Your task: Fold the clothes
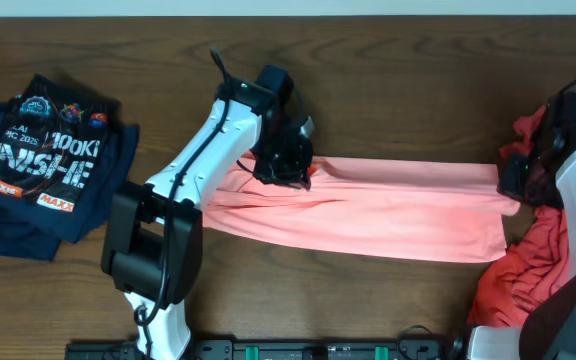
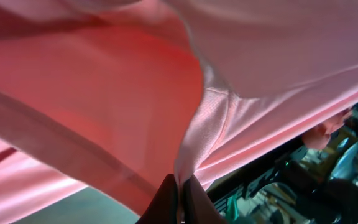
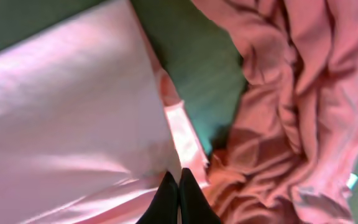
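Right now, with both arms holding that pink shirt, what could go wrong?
The left gripper and right gripper each pinch only a thin bit of the pink shirt, so it might slip free if pulled. The red pile of clothes lies right beside the right gripper and could get snagged.

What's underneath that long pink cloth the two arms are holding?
Only the brown table shows around the pink cloth, so there is likely just bare wood beneath, but that area is covered. A red pile sits beside its right end.
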Robot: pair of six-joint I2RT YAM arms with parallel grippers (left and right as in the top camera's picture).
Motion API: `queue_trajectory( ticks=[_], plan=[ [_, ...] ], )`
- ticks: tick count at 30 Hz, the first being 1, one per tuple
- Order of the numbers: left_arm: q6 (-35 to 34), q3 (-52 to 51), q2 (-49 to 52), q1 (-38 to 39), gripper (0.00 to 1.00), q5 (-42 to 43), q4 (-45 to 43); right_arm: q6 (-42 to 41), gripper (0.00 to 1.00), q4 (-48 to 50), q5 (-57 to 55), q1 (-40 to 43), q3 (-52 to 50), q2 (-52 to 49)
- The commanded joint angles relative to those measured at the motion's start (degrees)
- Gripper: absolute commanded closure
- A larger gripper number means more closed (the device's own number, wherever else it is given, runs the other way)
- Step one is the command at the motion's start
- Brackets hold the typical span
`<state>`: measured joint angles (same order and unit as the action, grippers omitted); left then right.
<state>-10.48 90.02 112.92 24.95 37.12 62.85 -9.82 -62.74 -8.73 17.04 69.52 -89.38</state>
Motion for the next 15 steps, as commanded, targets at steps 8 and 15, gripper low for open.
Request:
queue_trajectory(
  ticks=[8,15],
  plan=[
    [0.8,-4.7,-0.2,4.2,0.93,-7.0,0.4,0.0,0.97,-1.0,-5.5,0.3,-3.2,-0.3],
    [0.8,-5.1,-0.2,5.4,0.55,-10.1,1.8,0.0,0.72,-2.8,-5.5,0.3,-4.3,-0.3]
  ],
)
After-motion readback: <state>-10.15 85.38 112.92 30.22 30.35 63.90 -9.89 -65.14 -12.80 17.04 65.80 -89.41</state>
